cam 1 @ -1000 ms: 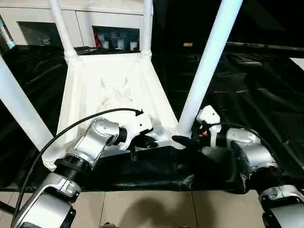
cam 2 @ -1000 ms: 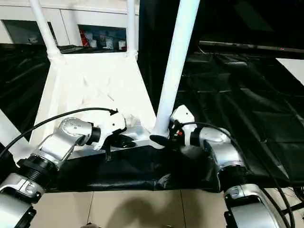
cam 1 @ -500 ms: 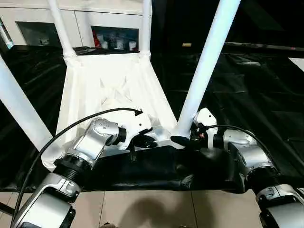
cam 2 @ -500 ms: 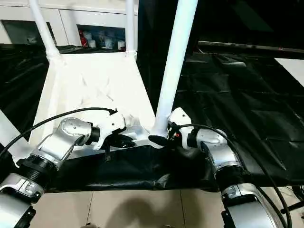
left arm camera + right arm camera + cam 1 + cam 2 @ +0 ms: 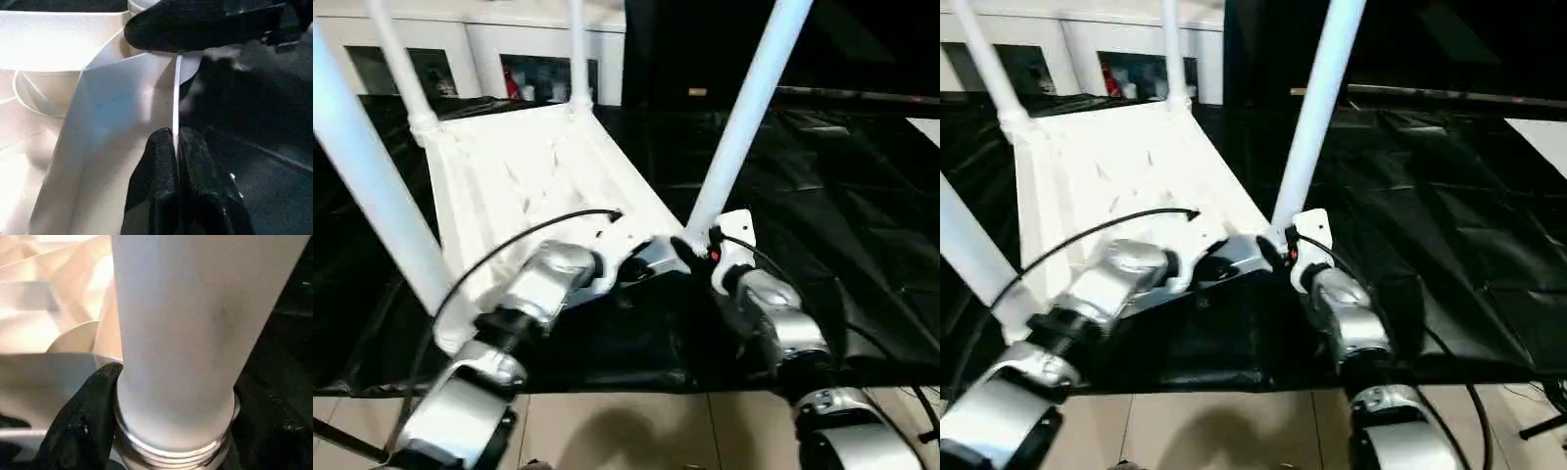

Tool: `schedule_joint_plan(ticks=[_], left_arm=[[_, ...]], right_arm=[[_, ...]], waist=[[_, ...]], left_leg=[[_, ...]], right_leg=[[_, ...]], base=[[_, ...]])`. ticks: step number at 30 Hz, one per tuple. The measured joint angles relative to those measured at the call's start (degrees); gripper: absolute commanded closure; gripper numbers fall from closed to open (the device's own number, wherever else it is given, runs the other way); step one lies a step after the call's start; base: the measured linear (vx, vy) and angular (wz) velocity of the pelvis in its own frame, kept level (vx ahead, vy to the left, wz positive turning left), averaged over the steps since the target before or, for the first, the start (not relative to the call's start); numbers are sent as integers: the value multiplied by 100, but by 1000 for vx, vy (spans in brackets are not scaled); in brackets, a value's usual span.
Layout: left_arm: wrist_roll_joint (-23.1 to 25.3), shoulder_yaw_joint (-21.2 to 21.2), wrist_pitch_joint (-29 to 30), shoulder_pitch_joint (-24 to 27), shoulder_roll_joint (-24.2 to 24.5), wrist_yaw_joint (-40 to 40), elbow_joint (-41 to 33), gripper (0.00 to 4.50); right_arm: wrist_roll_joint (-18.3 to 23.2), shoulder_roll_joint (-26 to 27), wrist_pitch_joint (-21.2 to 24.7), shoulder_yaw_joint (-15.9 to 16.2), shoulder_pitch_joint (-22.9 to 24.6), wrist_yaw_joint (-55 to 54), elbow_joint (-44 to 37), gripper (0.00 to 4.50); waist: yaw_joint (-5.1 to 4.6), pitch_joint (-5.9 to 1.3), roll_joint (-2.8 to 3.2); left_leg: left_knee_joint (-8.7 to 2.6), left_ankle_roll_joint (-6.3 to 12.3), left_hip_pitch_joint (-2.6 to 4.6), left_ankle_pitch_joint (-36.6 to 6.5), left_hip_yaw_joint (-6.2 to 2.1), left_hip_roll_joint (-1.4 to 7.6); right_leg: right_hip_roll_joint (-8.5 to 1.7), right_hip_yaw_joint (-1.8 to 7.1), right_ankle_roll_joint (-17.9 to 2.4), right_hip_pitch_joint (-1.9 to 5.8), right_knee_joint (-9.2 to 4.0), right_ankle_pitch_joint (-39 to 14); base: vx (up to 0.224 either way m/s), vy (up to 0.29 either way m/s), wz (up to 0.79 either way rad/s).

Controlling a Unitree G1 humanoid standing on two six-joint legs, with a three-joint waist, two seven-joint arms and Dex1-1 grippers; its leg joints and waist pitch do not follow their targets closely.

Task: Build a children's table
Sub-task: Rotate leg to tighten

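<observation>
Children's table (image 5: 524, 176) now swung leftward, left end effector (image 5: 175, 161) clenched on its rim, right end effector (image 5: 93, 416) around a leg (image 5: 744, 113).

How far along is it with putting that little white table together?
All four legs stand in the upturned tabletop. The left gripper pinches the tabletop's rim; the right gripper is around the near right leg at its base. Left: finishing that leg, turning the table over.

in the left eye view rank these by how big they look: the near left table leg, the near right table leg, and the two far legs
1. Near left leg: thickest, though closest to the camera, which inflates it.
2. Near right leg, with the right gripper at its base.
3. Far left leg and far right leg: thinnest, alike, unranked.
</observation>
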Motion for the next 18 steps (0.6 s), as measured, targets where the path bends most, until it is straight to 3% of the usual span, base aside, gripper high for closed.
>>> schedule_joint_plan(ticks=[2,4,8,12,15,18], left_arm=[[73,3,-56,-14,-107,88,100,450],[116,-17,-174,-14,-142,94,180,450],[130,-93,-334,3,-111,8,182,450],[120,-88,-508,67,32,-199,136,450],[109,-88,-732,216,286,-633,-31,450],[7,-86,-891,364,564,-1106,-208,450]], right_arm=[[-67,73,1,-67,41,-168,-24,174],[-109,74,8,-67,123,-182,-112,119],[-58,-55,24,-50,342,254,-433,83],[-57,-408,90,170,420,1018,-597,47],[-107,-938,176,522,554,1917,-929,47],[-89,-1201,274,627,665,2511,-1217,47]], waist=[[11,-29,21],[16,-51,34],[35,-61,50],[47,-61,53],[75,-60,55],[54,-59,55]], left_leg=[[-6,2,0,-1,0,-1],[-28,7,3,-4,2,-6],[-51,7,1,-4,3,-8],[-87,5,2,-3,6,-7],[-100,5,5,-2,5,-5],[-108,4,6,-2,4,-5]], right_leg=[[0,-2,2,15,-27,0],[-1,1,4,36,-61,2],[-2,0,8,32,-68,1],[-1,-13,11,27,-67,-1],[-1,-19,15,26,-66,-3],[-1,-19,32,20,-66,-12]], base=[[0,0,0],[0,0,0],[0,0,0],[0,0,0],[0,0,0],[0,0,0]])
